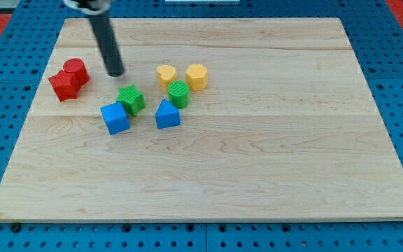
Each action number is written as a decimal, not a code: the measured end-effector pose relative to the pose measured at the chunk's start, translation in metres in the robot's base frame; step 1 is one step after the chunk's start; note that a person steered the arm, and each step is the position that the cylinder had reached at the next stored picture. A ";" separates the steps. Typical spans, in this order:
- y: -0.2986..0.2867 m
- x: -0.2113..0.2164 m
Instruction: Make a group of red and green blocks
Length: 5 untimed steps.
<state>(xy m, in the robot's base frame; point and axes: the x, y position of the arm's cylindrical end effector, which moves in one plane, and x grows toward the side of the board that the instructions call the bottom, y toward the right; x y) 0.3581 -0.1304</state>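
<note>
Two red blocks sit touching at the view's upper left: a red cylinder (76, 71) and a red star-like block (64, 85). A green star-shaped block (131, 99) and a green cylinder (178, 94) lie near the board's middle left, apart from each other. My tip (116, 73) is on the board between the red pair and the green star block, just above and to the left of the green star block, touching neither.
A blue cube (115, 117) lies just below-left of the green star block, a blue wedge-like block (166, 114) below the green cylinder. Two yellow blocks (166, 74) (196, 76) sit above the green cylinder. The wooden board (257, 175) rests on blue pegboard.
</note>
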 end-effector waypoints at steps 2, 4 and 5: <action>0.090 0.013; 0.190 0.031; 0.137 0.044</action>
<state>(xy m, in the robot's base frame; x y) 0.4020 0.0064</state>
